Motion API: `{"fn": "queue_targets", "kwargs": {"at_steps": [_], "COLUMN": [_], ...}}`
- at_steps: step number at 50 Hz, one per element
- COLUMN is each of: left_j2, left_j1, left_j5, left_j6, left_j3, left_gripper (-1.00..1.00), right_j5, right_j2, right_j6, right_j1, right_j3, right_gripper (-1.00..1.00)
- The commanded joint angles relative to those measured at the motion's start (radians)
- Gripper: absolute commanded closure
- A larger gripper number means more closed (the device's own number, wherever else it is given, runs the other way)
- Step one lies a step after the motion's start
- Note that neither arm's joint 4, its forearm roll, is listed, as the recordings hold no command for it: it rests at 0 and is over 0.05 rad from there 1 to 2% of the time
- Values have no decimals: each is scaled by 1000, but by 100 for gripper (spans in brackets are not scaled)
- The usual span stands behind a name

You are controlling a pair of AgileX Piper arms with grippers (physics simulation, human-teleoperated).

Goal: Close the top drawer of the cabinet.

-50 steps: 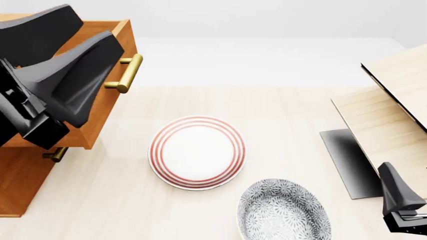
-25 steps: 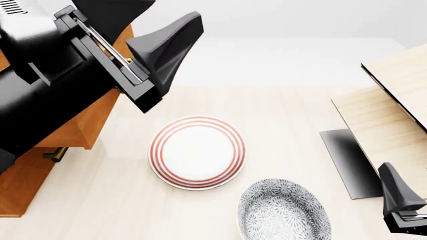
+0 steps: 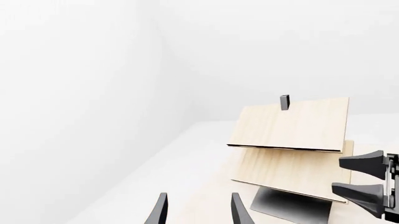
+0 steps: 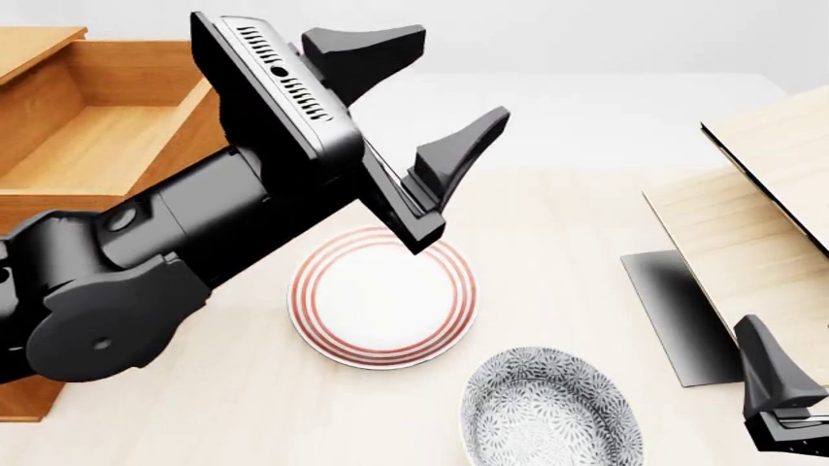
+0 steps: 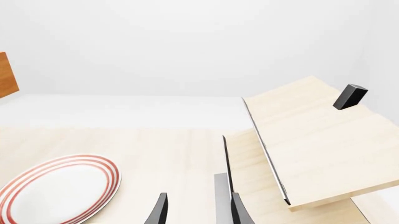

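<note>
At far left the top drawer [image 4: 91,146] stands open, out of the cabinet [image 4: 33,393]. Left gripper [image 4: 428,116] wide open, empty – stiff wood, I would push its front. Right gripper [image 5: 194,210] parted, empty.

A white plate with red rings [image 4: 383,303] lies mid tabletop [image 4: 557,223]. A grey patterned bowl [image 4: 550,413] sits just beside it, nearer the camera. A pale slanted wooden structure [image 4: 758,218] stands at right.

the top drawer [image 4: 97,146] of orange-brown wood stands pulled open, empty inside, atop the cabinet [image 4: 33,388] at the desk's left edge.
</note>
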Motion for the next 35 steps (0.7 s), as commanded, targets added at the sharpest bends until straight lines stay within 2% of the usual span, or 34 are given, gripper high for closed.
{"fn": "queue_targets", "kwargs": {"at_steps": [1,8,13,22,27,30,35], "left_j2": [58,69,72,126,112,114,135], "left_j1": [52,72,126,156,198,201,260], "left_j5": [24,57,81,108,161,176,207], "left_j6": [-10,-21,-29,3,-20,-15,-4], "left_j3": [-14,14,20,55,35,39,24], "left_gripper": [-100,-100,-100,-100,-100,-100,-100], "right_j5": [-1,1,2,2,2,2,2], "right_j2": [1,-1,-3,-3,-3,-3,-3], "right_j6": [0,0,0,0,0,0,0], "right_j1": [0,0,0,0,0,0,0], "right_j3": [0,0,0,0,0,0,0], "right_gripper": [-100,-100,-100,-100,-100,-100,-100]}}
